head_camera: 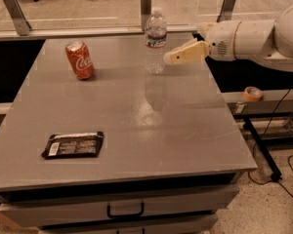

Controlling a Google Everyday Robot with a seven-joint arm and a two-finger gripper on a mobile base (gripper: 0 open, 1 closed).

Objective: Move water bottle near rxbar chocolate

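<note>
The water bottle (pixel 156 42), clear with a white cap and a dark label band, stands upright at the far middle of the grey table (pixel 185 126). The rxbar chocolate (pixel 73 145), a flat dark wrapper with a white strip and patch, lies near the front left edge. My gripper (pixel 181 47) comes in from the right on a white arm (pixel 254 38). It is open and empty, and its nearer cream fingertip (pixel 170 58) is just right of the bottle, not touching it.
A red Coca-Cola can (pixel 80 59) stands at the far left of the table. A glass barrier with metal posts (pixel 145 4) runs along the far edge. A tape roll (pixel 253 93) sits on a ledge to the right. Drawers (pixel 124 209) are below the front edge.
</note>
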